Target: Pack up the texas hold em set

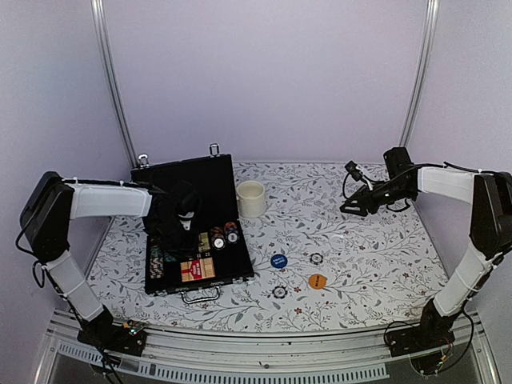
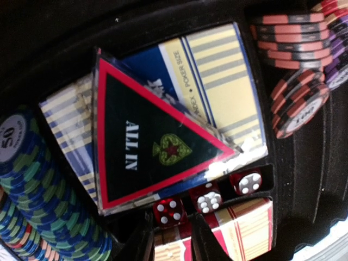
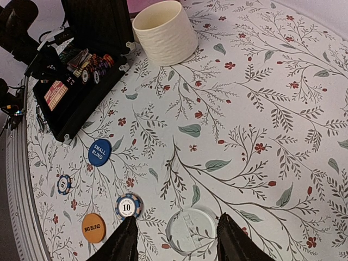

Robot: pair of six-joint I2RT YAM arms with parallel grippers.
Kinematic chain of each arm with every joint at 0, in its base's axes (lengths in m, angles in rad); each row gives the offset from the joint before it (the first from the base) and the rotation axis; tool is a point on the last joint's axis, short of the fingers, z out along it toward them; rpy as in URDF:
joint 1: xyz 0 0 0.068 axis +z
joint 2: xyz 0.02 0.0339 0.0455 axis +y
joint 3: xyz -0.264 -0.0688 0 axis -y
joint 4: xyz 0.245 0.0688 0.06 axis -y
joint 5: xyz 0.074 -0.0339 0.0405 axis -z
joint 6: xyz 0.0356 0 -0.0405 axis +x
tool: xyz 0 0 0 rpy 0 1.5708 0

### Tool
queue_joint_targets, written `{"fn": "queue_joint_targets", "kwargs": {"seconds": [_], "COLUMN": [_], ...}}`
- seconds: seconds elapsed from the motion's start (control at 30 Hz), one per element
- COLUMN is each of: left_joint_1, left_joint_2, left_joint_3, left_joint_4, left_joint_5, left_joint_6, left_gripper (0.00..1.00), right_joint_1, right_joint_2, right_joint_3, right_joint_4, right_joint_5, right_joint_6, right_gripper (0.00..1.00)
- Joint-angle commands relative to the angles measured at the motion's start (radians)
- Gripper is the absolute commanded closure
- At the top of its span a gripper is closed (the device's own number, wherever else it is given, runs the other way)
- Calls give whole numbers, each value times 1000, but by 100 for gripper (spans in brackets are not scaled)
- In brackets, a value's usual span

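The black case [image 1: 182, 174] lies open at the left with its lid up. My left gripper [image 1: 186, 218] hangs inside it. In the left wrist view an "ALL IN" triangle [image 2: 147, 141] rests on the blue deck [image 2: 217, 70]. Three red dice [image 2: 207, 199] sit in a slot beside the red deck [image 2: 239, 228]. My left gripper [image 2: 170, 239] is slightly open, its tips flanking the nearest die [image 2: 170, 211] without pinching it. My right gripper [image 3: 174, 244] is open in the air above a clear round button [image 3: 191, 231].
A cream mug [image 1: 251, 198] stands right of the case. Loose on the floral table lie a blue "SMALL BLIND" button [image 3: 99, 152], an orange "BIG BLIND" button [image 3: 93, 228] and two chips [image 3: 127, 206] [image 3: 64, 184]. Chip stacks [image 2: 32, 185] [image 2: 296, 54] partly fill the case's rows.
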Motion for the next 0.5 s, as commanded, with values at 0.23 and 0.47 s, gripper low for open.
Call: {"fn": "queue_joint_targets", "kwargs": {"seconds": [0.23, 0.47], "left_joint_1": [9, 9], "left_joint_2": [-85, -23], "left_joint_3": [50, 16], "left_joint_4": [-65, -15], "left_joint_5": [-35, -8], "left_joint_6": [27, 29], "left_gripper": [74, 74], "right_joint_1": [0, 0], "right_joint_2": [25, 22], "right_joint_3": [35, 36], "right_joint_4": [-15, -19], "right_joint_5": [-24, -24], "right_joint_6": [-3, -7], "right_gripper": [58, 58]}}
